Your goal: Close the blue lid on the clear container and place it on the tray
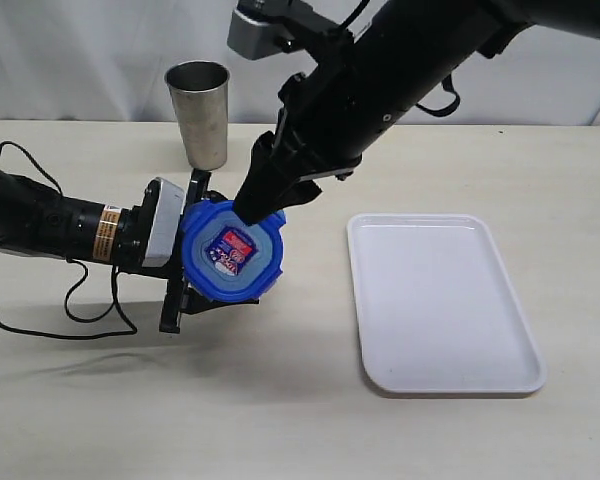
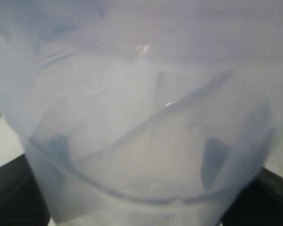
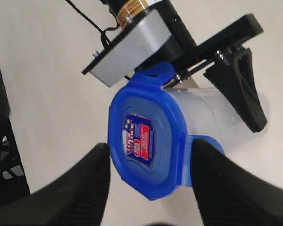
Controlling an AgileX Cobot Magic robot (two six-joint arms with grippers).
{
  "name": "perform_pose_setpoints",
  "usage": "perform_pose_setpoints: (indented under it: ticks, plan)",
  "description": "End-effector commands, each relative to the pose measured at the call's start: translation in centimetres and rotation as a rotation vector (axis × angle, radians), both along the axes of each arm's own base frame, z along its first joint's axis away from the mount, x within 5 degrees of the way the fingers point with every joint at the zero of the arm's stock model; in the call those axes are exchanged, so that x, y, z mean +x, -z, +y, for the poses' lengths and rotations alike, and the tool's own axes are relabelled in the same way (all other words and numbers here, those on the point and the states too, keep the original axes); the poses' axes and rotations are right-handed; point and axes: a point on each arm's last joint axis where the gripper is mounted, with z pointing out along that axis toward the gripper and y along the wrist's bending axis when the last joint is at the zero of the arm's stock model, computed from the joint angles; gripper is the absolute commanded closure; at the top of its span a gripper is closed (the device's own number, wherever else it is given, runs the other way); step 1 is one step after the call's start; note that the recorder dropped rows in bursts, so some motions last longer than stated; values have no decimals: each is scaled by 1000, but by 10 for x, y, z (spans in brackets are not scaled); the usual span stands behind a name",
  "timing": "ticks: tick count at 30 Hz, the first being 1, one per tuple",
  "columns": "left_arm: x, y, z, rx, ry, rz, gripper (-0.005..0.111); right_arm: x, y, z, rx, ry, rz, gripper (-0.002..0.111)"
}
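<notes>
In the exterior view I see my left gripper (image 1: 205, 250) reaching in from the left, clamped around the tall translucent plastic container (image 1: 265, 282). Only a sliver of the container shows under the bright-blue rounded-octagonal plastic lid (image 1: 230, 252), which sits on its mouth with the printed sticker facing the camera. I cannot tell whether the container's base touches the pale tabletop (image 1: 130, 410). My right gripper (image 1: 263, 208) comes down from the upper right and meets the lid's far edge. The flat white rectangular plastic tray (image 1: 440, 305) lies well apart to the right, with nothing on it. A grey stainless-steel cup (image 1: 198, 112) stands upright behind the left arm.

The left wrist view is almost filled by the cloudy container wall (image 2: 146, 141), very close to the lens. Dark parts of the gripper (image 2: 9, 193) show at its edges.

In the right wrist view my right gripper's two black fingers (image 3: 80, 188) stand spread, with the lid (image 3: 146, 141) between them. I cannot tell whether the pads press on it. One snap tab (image 3: 153, 75) sticks out toward the left arm's grey wrist block (image 3: 132, 47). One left finger (image 3: 247, 94) lies against the container wall (image 3: 217, 113).
</notes>
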Motion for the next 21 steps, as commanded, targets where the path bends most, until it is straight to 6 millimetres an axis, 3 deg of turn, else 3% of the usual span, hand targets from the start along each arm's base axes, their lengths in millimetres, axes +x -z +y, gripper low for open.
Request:
perform_pose_setpoints:
  ticks: [1, 21]
  plan:
    - [0, -6, -1, -39, 1, -5, 107, 9, 17, 0, -39, 9, 34, 60]
    - [0, -6, -1, -40, -5, 10, 107, 24, 43, 5, -77, 24, 24, 60]
